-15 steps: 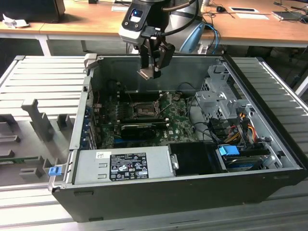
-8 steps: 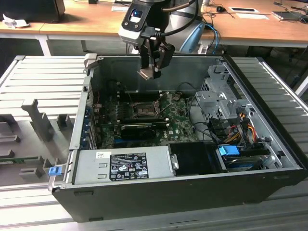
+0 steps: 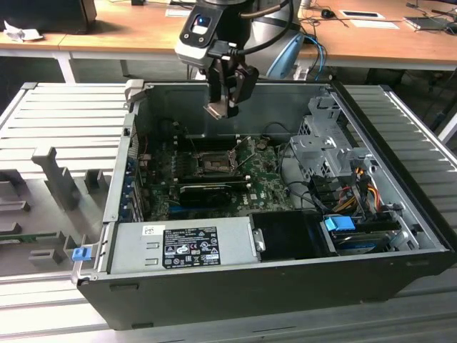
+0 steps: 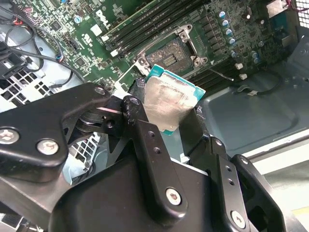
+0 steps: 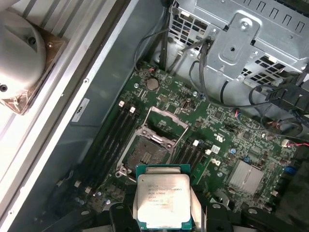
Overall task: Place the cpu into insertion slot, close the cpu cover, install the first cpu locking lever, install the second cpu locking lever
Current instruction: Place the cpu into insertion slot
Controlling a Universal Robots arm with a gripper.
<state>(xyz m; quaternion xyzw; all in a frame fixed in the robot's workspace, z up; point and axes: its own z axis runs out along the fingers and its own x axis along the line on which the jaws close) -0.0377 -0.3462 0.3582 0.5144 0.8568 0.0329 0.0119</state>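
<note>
My gripper [image 3: 226,96] hangs above the open computer case, shut on the cpu [image 3: 216,109], a flat square chip with a silver top. In both wrist views the cpu [image 4: 169,99] [image 5: 163,200] sits between the black fingers [image 4: 145,130], held by its edges. The insertion slot [image 3: 211,163] [image 4: 170,57] [image 5: 145,150] lies below on the green motherboard, its dark centre uncovered. The cpu cover [image 3: 243,151] [image 5: 166,123] stands swung up from the slot's right edge. The chip is well above the slot and touches nothing else.
A grey power supply [image 3: 182,243] fills the case's near side. A metal drive cage [image 3: 325,146] with cables stands at the exterior view's right. A long black card [image 3: 207,191] lies just in front of the slot. Grey fixtures [image 3: 57,179] stand outside the case.
</note>
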